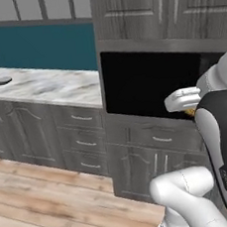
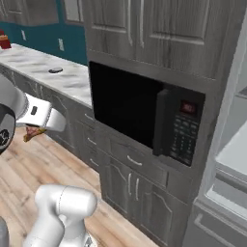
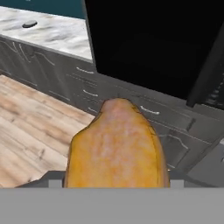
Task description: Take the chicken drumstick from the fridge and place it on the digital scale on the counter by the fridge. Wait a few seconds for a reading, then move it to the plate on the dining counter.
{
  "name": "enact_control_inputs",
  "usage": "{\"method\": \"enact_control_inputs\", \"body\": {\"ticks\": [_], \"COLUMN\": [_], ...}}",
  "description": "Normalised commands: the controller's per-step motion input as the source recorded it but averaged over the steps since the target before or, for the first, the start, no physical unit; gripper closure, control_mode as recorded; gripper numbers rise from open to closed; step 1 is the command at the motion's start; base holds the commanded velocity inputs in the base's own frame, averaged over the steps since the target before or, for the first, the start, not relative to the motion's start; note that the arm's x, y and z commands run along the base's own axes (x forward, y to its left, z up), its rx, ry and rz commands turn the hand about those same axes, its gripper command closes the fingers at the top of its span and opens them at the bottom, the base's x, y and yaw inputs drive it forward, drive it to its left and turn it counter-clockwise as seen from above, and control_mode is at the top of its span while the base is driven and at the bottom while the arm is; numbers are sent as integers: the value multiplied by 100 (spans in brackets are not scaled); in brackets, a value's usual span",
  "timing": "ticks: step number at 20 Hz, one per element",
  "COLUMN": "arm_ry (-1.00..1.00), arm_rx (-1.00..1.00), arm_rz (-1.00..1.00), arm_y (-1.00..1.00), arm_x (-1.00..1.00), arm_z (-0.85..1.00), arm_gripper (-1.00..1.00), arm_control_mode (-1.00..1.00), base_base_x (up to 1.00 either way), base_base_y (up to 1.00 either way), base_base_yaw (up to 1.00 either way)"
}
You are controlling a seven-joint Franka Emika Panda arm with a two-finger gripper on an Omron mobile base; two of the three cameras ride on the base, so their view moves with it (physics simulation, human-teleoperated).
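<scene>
Right now the chicken drumstick (image 3: 117, 144) sits clamped in the gripper (image 3: 114, 183), its golden, glossy body rising large from the bottom of the hand view and hiding the fingertips themselves; the jaws are closed on it. From the right base view a small orange-brown tip of it (image 2: 33, 132) pokes out below the white hand (image 2: 41, 116), above the wooden floor (image 2: 48, 164). In the left base view the hand (image 1: 182, 99) hangs in front of the black microwave (image 1: 147, 84), with a sliver of orange (image 1: 189, 111) just beneath it. The digital scale (image 1: 3, 80) lies as a small dark disc on the marble counter (image 1: 52, 85) over the panelled grey cabinets, well apart from the gripper. At the far right of the right base view the fridge (image 2: 231, 159) stands open, pale shelves showing.
</scene>
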Motion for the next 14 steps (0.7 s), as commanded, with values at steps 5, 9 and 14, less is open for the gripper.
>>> {"method": "enact_control_inputs", "body": {"ticks": [5,9,14], "arm_ry": [0,0,0], "arm_rx": [0,0,0], "arm_rz": [0,0,0], "arm_y": [0,0,0], "arm_x": [0,0,0], "arm_z": [0,0,0], "arm_gripper": [100,100,100], "arm_control_mode": [100,100,100], "base_base_x": [87,100,100], "base_base_y": [93,67,47], "base_base_yaw": [19,2,-1]}}
